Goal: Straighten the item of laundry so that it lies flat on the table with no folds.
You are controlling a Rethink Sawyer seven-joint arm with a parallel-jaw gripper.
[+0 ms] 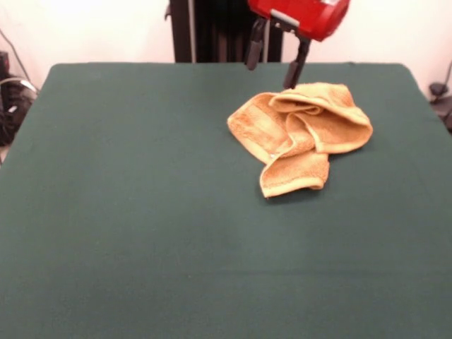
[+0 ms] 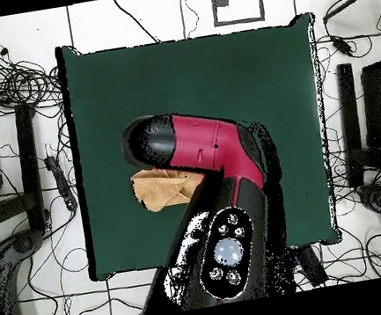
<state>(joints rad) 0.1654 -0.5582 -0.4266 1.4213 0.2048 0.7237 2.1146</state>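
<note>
Front view, near to far. Wide stretch of bare dark green table (image 1: 141,247) seen nearest camera. Orange-tan towel (image 1: 300,134) found further back, right of centre, toward far edge; crumpled, folded over itself in several layers, one corner flap hanging toward camera. Gripper (image 1: 274,60) seen just behind towel, fingers spread apart, nothing pinched; one fingertip close above towel's far edge, contact not discernible. Red arm (image 1: 304,14) entering from above. Overhead view: towel (image 2: 159,189) partly covered by arm (image 2: 201,145).
</note>
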